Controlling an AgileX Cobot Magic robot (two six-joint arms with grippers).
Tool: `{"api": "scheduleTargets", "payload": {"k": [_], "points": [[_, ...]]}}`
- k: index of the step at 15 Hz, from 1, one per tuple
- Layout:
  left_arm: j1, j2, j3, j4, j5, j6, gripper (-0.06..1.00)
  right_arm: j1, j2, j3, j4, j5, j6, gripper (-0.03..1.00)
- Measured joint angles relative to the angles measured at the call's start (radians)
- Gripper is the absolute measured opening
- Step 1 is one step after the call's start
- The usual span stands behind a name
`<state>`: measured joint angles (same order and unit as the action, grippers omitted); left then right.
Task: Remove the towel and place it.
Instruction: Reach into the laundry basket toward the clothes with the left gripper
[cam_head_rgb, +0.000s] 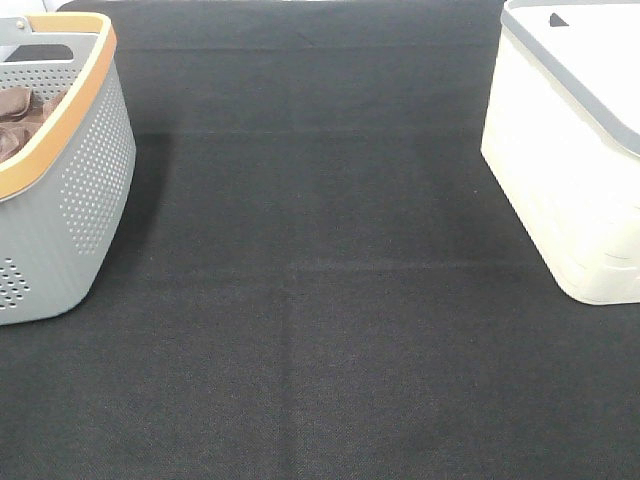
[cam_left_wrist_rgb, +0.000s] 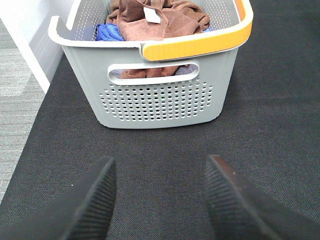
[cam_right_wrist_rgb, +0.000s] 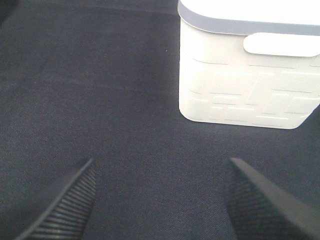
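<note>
Reddish-brown towel (cam_left_wrist_rgb: 181, 21) in basket (cam_left_wrist_rgb: 155, 106), beyond left fingers (cam_left_wrist_rgb: 92, 200).

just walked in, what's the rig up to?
Nothing is held yet. The towel lies crumpled in the grey basket on the left, beside a blue cloth. The left claw is open and empty, facing the basket from short of it. The right claw is open and empty too, facing the white bin on the right. Both hang over the black mat.
</note>
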<state>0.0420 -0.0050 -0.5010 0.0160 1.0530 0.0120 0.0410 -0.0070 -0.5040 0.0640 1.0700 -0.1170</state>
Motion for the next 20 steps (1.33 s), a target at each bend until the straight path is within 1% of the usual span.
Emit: {"api": "scheduleTargets", "payload": {"k": [13,16,20], "points": [[0.0,0.0,0.0,0.0,0.0,0.0,0.52,0.0,0.0,0.0,0.0,0.0,0.0,0.69],[-0.021,0.0,0.0,0.0,0.0,0.0,0.52,0.0,0.0,0.0,0.0,0.0,0.0,0.69],[-0.024,0.0,-0.002,0.032,-0.008,0.0,0.52,0.0,0.0,0.0,0.0,0.0,0.0,0.69]]}}
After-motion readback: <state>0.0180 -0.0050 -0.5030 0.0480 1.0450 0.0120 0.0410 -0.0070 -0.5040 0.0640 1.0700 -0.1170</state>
